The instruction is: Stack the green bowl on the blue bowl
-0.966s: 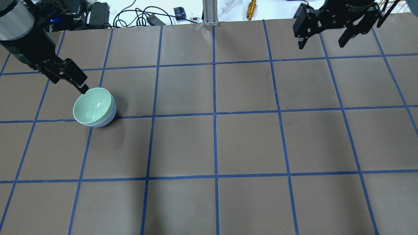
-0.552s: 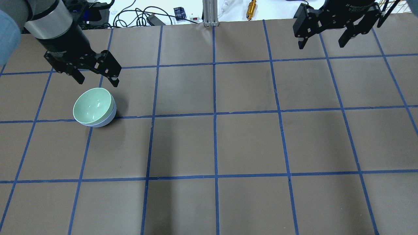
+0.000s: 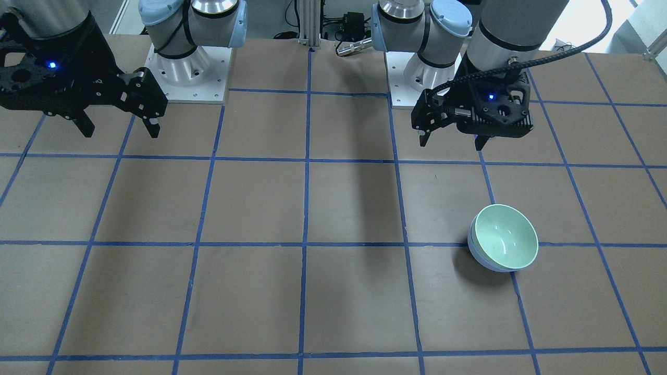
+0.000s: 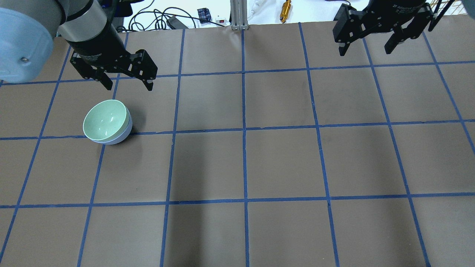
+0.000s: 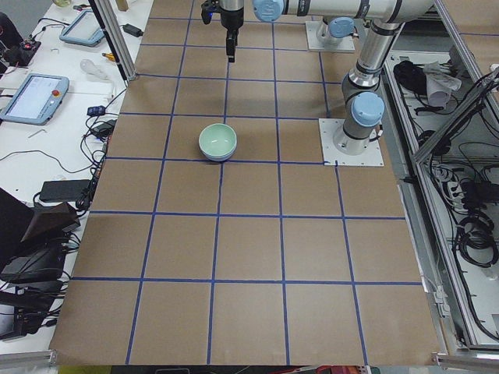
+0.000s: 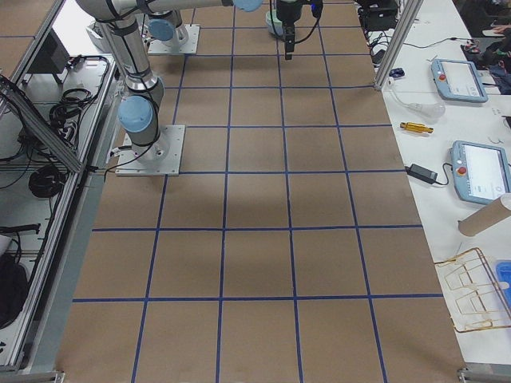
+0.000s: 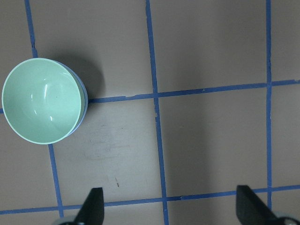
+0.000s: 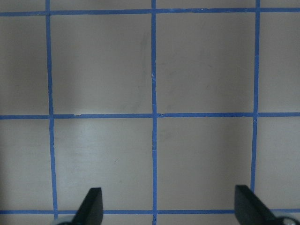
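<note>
Since the frames of a second ago, the left claw has drawn away from the small, round, glossy mint-green bowl and shifted toward the table's far edge. The bowls and the right claw have kept their places.

Note that the green bowl sits nested inside the small, round, glossy periwinkle-blue bowl, mouth up. Only a crescent of the blue bowl's outer wall shows beneath the green rim. The green bowl leans a little within the blue one, so the two rims are not level.

The pair rests on the brown paper-covered table, on the robot's left half. It stands at a crossing of the blue tape lines that divide the surface into squares.

The left claw hangs above the table, well apart from the bowls and touching nothing. Its two fingers are spread wide with nothing between them. In the left wrist view you see the nested bowls at the upper left, away from the gap between the fingers.

The right claw hangs over the far right of the table, likewise spread wide and empty. Its wrist view shows you only brown paper and tape lines.
</note>
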### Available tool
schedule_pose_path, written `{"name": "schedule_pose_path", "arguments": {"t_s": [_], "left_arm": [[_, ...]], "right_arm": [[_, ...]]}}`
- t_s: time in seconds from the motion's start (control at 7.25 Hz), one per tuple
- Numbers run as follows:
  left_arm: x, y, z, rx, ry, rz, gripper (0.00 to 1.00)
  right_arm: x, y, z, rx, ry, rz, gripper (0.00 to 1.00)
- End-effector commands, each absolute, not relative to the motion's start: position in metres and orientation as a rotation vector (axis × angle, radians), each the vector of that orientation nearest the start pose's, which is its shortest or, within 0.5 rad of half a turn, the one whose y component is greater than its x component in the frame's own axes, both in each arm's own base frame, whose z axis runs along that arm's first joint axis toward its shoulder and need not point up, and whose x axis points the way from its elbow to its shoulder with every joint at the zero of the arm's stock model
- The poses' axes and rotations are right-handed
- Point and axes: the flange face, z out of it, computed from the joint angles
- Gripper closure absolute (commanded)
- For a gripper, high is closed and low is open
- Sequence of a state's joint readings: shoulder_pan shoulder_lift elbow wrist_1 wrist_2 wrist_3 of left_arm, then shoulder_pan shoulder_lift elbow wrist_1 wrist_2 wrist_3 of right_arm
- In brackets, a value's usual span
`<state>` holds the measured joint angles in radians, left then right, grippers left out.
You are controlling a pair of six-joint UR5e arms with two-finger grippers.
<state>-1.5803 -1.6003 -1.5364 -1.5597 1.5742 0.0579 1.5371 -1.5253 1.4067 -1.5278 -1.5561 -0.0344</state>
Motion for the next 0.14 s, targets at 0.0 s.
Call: {"name": "schedule_pose_path", "arguments": {"t_s": [0.0], "left_arm": [[-0.137, -0.5052, 0.4921, 0.101, 3.138, -0.031, 0.0]], "right_arm": [[0.1172, -0.5202, 0.5414, -0.003, 3.128, -0.118, 0.0]]}}
